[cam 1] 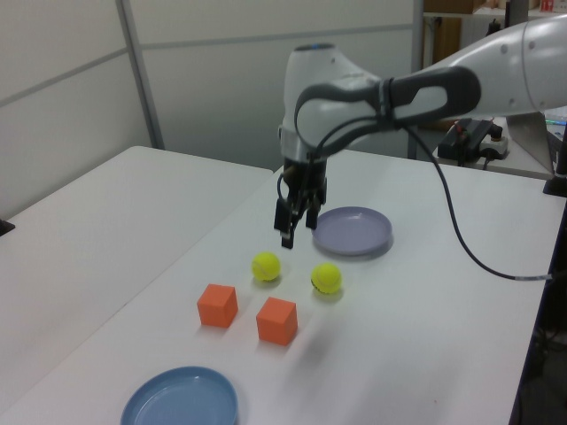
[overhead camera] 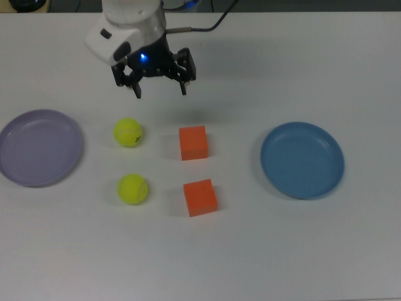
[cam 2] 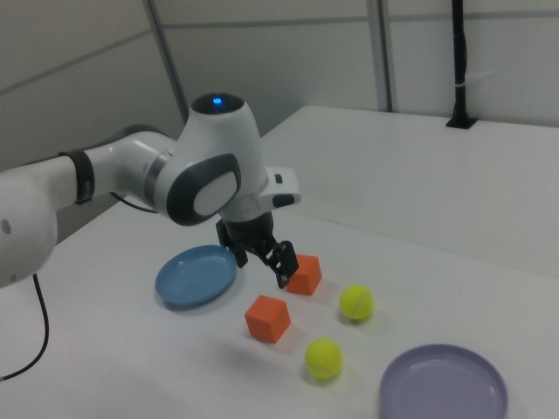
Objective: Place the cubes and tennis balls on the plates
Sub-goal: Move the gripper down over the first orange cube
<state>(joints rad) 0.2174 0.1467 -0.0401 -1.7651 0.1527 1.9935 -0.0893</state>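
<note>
So you've got a white table (overhead camera: 263,251) with the robot arm (cam 1: 416,84) reaching over it, fingers spread and gripping nothing. Your gripper (overhead camera: 160,89) hangs above the table, just above the gap between one ball and one cube in the top view. Lavender plate (overhead camera: 39,147) sits at the top view's left, blue plate (overhead camera: 302,160) at the top view's right, both bare. Between them: two tennis balls (overhead camera: 128,132) (overhead camera: 133,189) nearer the lavender plate, two orange cubes (overhead camera: 193,142) (overhead camera: 200,197) nearer the blue one, all apart on the table.
</note>
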